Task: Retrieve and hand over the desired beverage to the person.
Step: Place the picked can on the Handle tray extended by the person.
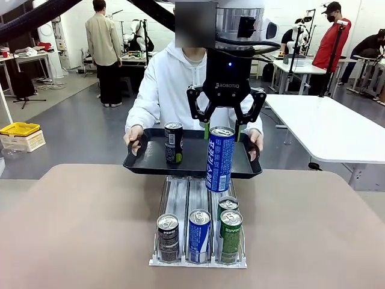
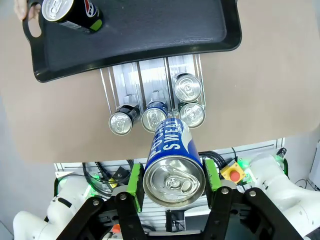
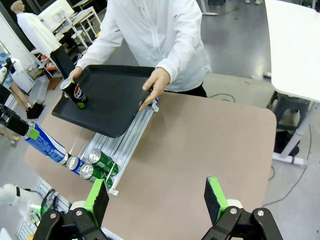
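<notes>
The left claw [image 1: 222, 129] grips a tall blue can [image 1: 219, 159] above the rack [image 1: 186, 198], near the person's [image 1: 174, 78] black tray [image 1: 150, 162]. The right claw [image 3: 155, 200] is released.

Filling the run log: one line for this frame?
left hand: shut on tall blue can, above rack | right hand: open | tray: held by person, Pepsi can on it

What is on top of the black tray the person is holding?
One black Pepsi can stands upright on the black tray, near the person's hand. The left tool and its blue can cover part of the tray.
</notes>
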You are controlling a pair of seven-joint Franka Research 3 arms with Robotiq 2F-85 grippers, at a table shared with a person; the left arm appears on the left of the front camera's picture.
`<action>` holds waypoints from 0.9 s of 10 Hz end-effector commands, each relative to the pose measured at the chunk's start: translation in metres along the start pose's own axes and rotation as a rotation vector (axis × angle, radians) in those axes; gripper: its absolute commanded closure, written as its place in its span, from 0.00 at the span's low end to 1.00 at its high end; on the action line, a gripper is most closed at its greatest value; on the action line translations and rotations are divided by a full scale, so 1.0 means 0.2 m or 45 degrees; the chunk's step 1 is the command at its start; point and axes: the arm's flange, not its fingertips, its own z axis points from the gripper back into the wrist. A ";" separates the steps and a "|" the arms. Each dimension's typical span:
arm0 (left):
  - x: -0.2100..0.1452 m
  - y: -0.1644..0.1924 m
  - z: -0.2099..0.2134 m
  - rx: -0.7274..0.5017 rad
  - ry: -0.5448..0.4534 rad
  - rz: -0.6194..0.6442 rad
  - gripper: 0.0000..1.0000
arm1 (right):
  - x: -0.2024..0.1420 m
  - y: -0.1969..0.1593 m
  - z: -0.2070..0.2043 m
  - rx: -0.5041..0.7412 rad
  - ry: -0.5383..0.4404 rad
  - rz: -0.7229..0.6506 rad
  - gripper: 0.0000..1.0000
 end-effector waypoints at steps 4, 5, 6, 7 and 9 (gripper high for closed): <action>0.39 0.08 -0.02 0.017 -0.125 -0.170 0.42 | 0.00 0.00 -0.01 0.029 -0.005 0.003 0.00; 0.48 0.09 -0.08 0.010 -0.113 -0.180 0.42 | 0.00 0.00 -0.01 0.029 -0.005 0.003 0.00; 0.54 0.10 -0.13 -0.018 -0.085 -0.166 0.42 | 0.00 0.00 -0.01 0.029 -0.005 0.003 0.00; 0.63 0.12 -0.16 -0.040 -0.078 -0.149 0.42 | 0.00 0.00 -0.01 0.029 -0.005 0.003 0.00; 0.77 0.17 -0.24 -0.066 -0.090 -0.091 0.42 | 0.00 0.00 -0.01 0.029 -0.005 0.003 0.00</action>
